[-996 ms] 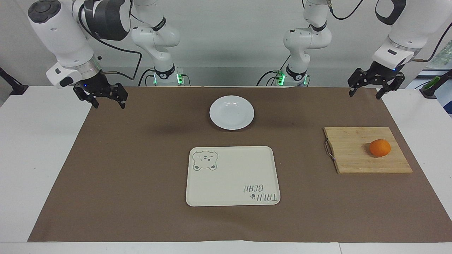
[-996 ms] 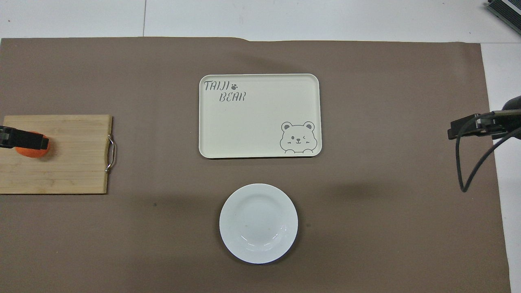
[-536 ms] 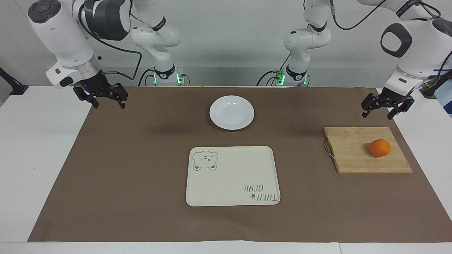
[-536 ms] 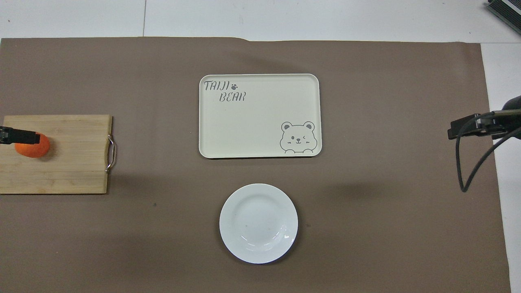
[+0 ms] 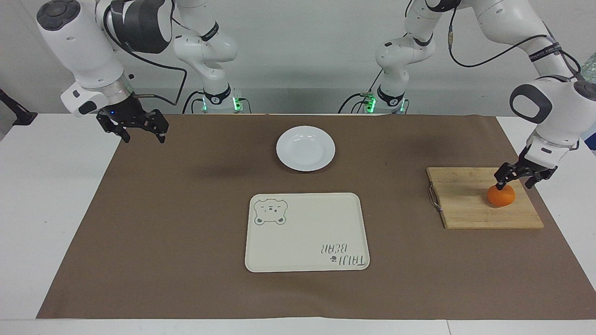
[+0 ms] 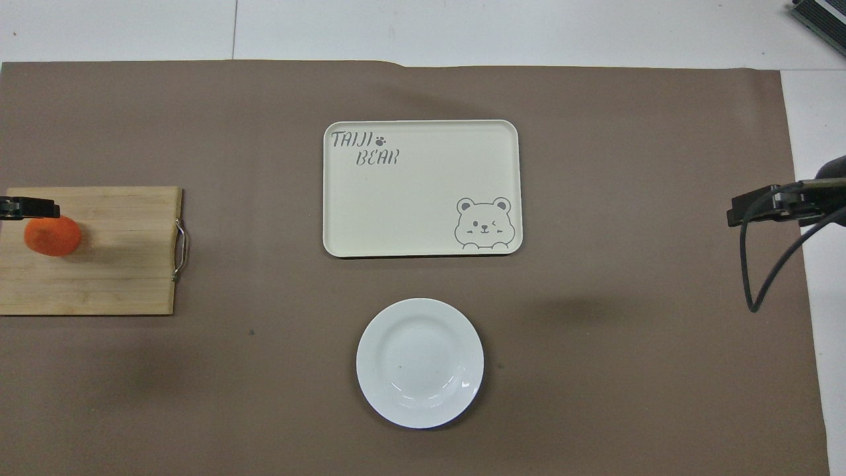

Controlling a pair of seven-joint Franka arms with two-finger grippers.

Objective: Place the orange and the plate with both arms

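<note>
At the left arm's end of the counter, the orange (image 5: 501,196) sits on a bamboo cutting board (image 5: 465,204), the left pincer (image 5: 514,181) spread wide just above it. The white plate (image 5: 305,148) lies near the robots' edge; the right pincer (image 5: 137,131), wide too, waits over the right arm's end.

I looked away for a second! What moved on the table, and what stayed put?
The left arm's tool swung down from above the table's edge toward the cutting board and now sits open just over the orange, not gripping it yet. The right arm's tool waited in the same spot, open. The orange, plate and bear tray all stayed where they were.
</note>
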